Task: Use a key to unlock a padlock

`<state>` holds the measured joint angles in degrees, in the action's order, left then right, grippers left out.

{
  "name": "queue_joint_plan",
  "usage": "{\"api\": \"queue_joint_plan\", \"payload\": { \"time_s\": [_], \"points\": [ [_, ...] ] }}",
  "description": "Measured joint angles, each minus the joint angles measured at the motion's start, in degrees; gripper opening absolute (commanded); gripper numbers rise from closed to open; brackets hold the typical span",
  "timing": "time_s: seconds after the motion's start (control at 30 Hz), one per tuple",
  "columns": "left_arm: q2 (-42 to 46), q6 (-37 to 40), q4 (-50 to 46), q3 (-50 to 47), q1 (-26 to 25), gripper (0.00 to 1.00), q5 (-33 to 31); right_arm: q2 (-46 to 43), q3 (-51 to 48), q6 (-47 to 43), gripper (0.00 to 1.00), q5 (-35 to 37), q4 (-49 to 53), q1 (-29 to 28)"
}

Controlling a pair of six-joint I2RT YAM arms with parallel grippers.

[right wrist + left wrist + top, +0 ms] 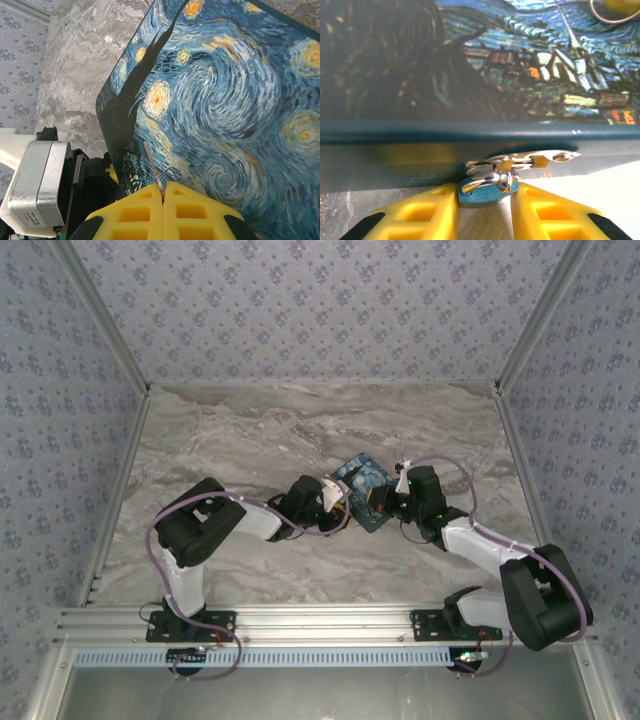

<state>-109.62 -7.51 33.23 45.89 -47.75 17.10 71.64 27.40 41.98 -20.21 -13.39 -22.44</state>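
Left gripper (486, 210), yellow, straddles the small teal padlock (487, 194) on the front of a starry box (470, 75); right gripper (163, 189) clamps a thin key (151, 160).

The padlock (485, 196) has a teal body and a silvery shackle. It hangs at the hasp (535, 160) of the starry box (470, 75), between the fingers of my left end effector (486, 210). The key (154, 170) is a thin sliver seen edge-on, pinched in my right end effector (163, 194).
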Motion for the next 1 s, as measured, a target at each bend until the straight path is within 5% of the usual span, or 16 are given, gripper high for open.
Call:
{"api": "queue_joint_plan", "payload": {
  "time_s": [0.57,1.0],
  "points": [
    [0.24,-1.38,-1.55,0.7,0.0,0.26,-0.02,-4.87,-0.39,-2.62,0.0,1.7,6.01,0.0],
    [5.6,-5.07,-11.52,1.01,-0.61,0.26,-1.29,-27.65,-4.37,-10.58,0.01,2.95,19.98,3.19]
  ]
}}
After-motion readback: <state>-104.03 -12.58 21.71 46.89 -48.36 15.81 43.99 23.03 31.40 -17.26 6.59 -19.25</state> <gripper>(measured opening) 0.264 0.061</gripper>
